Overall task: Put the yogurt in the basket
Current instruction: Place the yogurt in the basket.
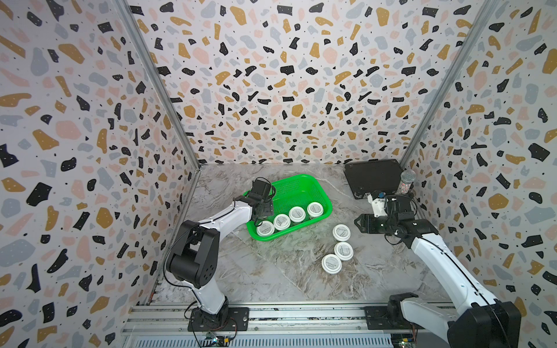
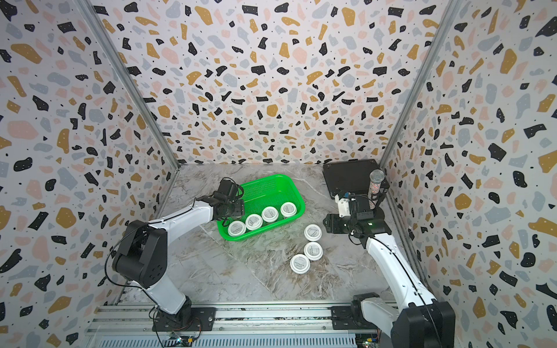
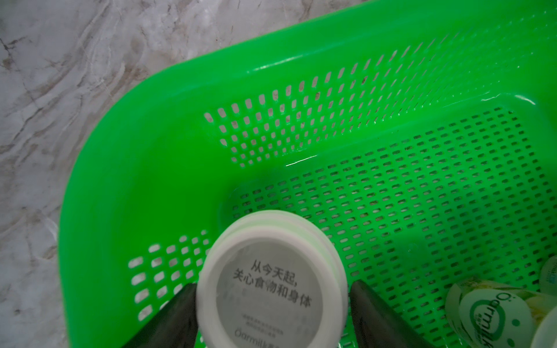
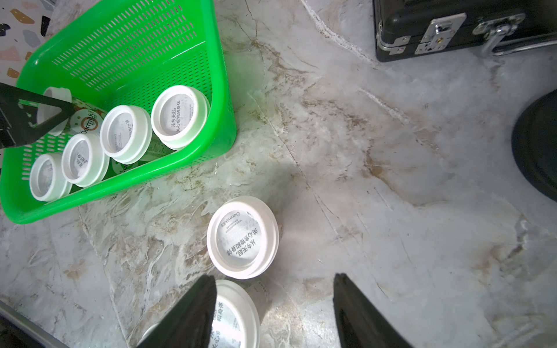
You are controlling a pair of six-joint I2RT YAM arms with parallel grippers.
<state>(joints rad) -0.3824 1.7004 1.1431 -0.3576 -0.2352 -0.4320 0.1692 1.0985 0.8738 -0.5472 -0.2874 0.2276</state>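
Left wrist view shows left gripper (image 3: 272,289) fingers (image 3: 176,322) spread beside a yogurt cup (image 3: 271,271) low in the green basket (image 3: 135,180), likely letting it drop softly, while right gripper (image 4: 273,277) fingers (image 4: 187,316) hover spread, empty, over counter (image 4: 391,211) cups (image 4: 242,238).

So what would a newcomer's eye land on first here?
The bright green basket mid-table, with four white-lidded yogurt cups lined along its near wall and a fifth between the fingers of the left claw. Then three more cups loose on the marble table beside it, by the open right claw.
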